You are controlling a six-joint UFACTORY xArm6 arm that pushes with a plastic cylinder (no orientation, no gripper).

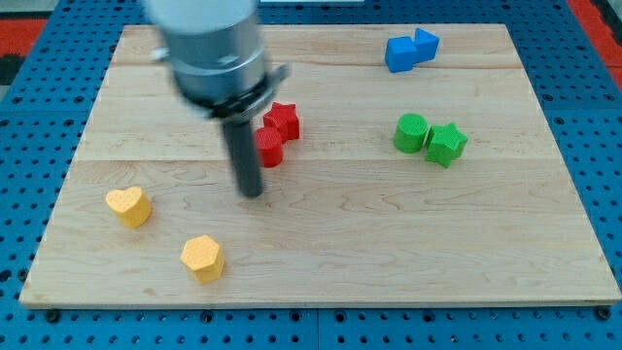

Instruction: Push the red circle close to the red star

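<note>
Squat red circle (pixel 269 147) partly hidden behind the dark rod, touching the red star (pixel 283 121) toward the view's bottom-left, my tip (pixel 253 192) just below-left of the circle, no jaws, wooden board (pixel 389 243) beneath.

This looks like a robotics lab bench set up for tabletop pushing trials, not a home or shop. The table (pixel 389 253) is a pale wooden board with a clean, bare surface, laid on a blue perforated base (pixel 593 117) whose regular grid of holes is the kind used for bolting down test fixtures. A grey cylindrical arm housing (pixel 209 49) hangs from the view's top, ending in a dark rod. The only things on the board are small moulded toy-like blocks in plain colours: 2 blue (pixel 410 51), 2 green (pixel 429 137), 2 red (pixel 276 133) and 2 yellow (pixel 165 231).
</note>
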